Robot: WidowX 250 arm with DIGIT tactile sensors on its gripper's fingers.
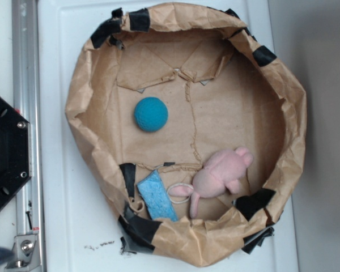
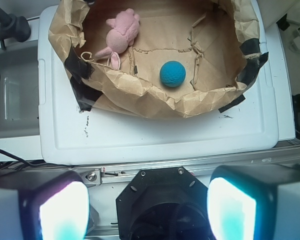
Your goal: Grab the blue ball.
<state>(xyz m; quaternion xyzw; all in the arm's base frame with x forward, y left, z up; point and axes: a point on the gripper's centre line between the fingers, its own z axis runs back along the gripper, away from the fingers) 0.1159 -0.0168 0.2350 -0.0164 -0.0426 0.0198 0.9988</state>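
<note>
White plastic surface (image 1: pixel 62 226) supports a crumpled brown paper basin (image 1: pixel 297 113) patched with black tape; a metal rail (image 1: pixel 25 113) runs along one side next to the black robot base (image 1: pixel 3 153).

Task status: not started, as judged from the layout. The blue ball (image 1: pixel 151 114) rests alone on the paper floor, in the half nearer the base, untouched. In the wrist view the gripper (image 2: pixel 147 207) is high above the base, well apart from the ball, with both fingers (image 2: pixel 62 210) spread wide and nothing between them. Remaining steps: travel over the basin rim, descend, close on the ball.

Other contents: a pink plush toy (image 1: pixel 221 173) lies at the far side, well apart from the ball. A light-blue sponge (image 1: pixel 156 196) leans against the inner wall just beside the toy.

Obstructions: the raised paper wall stands between gripper and ball, so a lateral approach is likely to snag; a vertical descent appears clear. The ball may roll on contact.
</note>
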